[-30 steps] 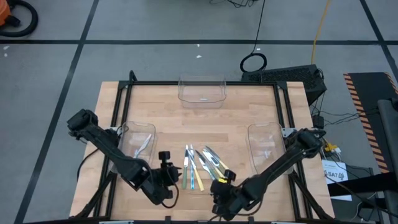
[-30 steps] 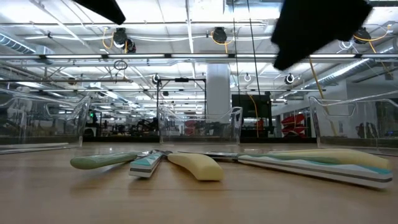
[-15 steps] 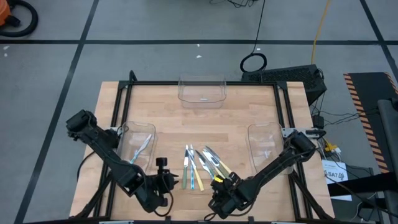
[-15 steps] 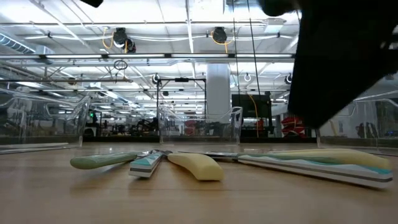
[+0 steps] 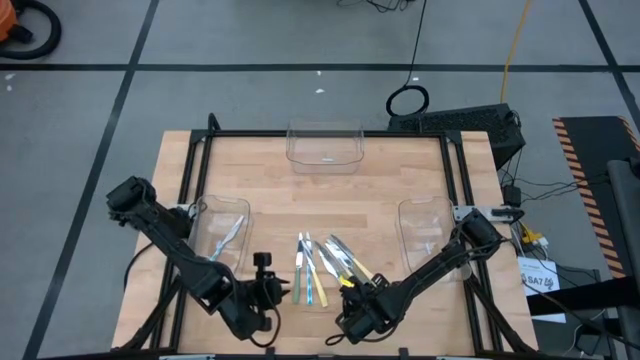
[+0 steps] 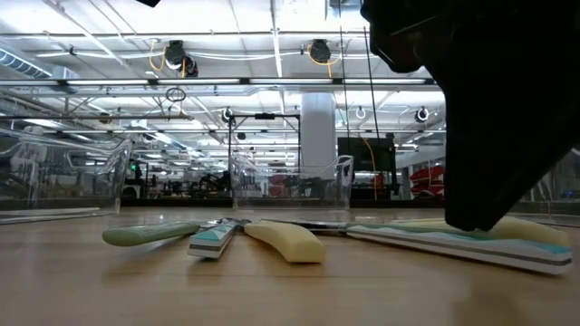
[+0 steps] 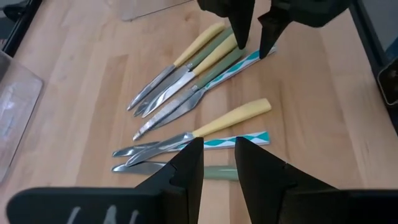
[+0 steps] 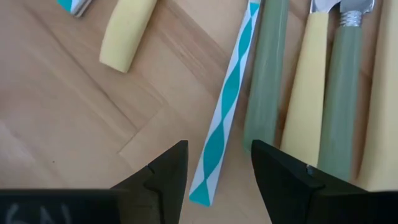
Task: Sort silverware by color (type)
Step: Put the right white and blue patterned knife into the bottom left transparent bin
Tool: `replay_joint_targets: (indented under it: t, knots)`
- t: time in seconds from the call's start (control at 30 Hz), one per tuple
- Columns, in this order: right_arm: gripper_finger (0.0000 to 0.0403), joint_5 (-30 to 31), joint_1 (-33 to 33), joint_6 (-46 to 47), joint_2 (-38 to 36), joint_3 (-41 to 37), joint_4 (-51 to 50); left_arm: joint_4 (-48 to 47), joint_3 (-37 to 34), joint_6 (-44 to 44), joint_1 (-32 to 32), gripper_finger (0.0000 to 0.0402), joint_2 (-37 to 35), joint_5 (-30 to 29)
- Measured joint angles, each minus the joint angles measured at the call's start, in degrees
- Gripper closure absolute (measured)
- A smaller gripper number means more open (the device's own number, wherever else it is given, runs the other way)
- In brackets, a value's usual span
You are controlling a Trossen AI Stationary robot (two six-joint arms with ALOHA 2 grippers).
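Right end effector (image 8: 214, 165) lower, over silverware (image 5: 325, 265)

High cam looks straight down; low cam sits level at table height; my wrist cams close on the silverware (image 7: 199, 93), shared by all.

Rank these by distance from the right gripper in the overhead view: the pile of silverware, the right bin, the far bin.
1. Silverware: directly beneath the open right gripper, near the front edge.
2. Right bin: at the table's right side.
3. Far bin: at the table's back edge.
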Motion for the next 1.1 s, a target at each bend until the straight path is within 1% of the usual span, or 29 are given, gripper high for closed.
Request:
replay_joint_targets:
  t: [0.1,0.4,0.57,0.77,0.83,0.93,1.1]
  knots:
    - [0.0239,-0.32,-0.01,0.26,-0.04,0.00,-0.12,0.02,0.00,-0.11,-0.08,0.0300,0.01,0.00]
    - [0.0279,-1.84,0.07,-0.28,-0.02,0.00,1.30,0.04,0.00,-0.70,-0.04,0.0300,-0.01,0.00]
    - [0.0285,-3.09,-0.36,0.01,0.93,0.00,1.26,0.04,0.00,-0.73,-0.04,0.0300,-0.01,0.00]
    - [0.0285,-8.50,-2.27,-1.74,3.31,0.30,1.56,0.15,0.00,-0.87,-0.04,0.0300,-0.01,0.00]
    - [0.0288,-8.88,-2.72,-2.20,3.45,0.28,1.41,0.56,0.00,-0.89,-0.04,0.0300,-0.01,0.00]
    - [0.0305,-8.94,-2.97,-2.30,3.51,0.24,1.12,0.67,0.00,-0.48,-0.04,0.0300,-0.01,0.00]
    - [0.0354,-9.01,-2.97,-2.63,3.61,0.15,0.96,0.65,0.00,-0.27,-0.04,0.0300,-0.01,0.00]
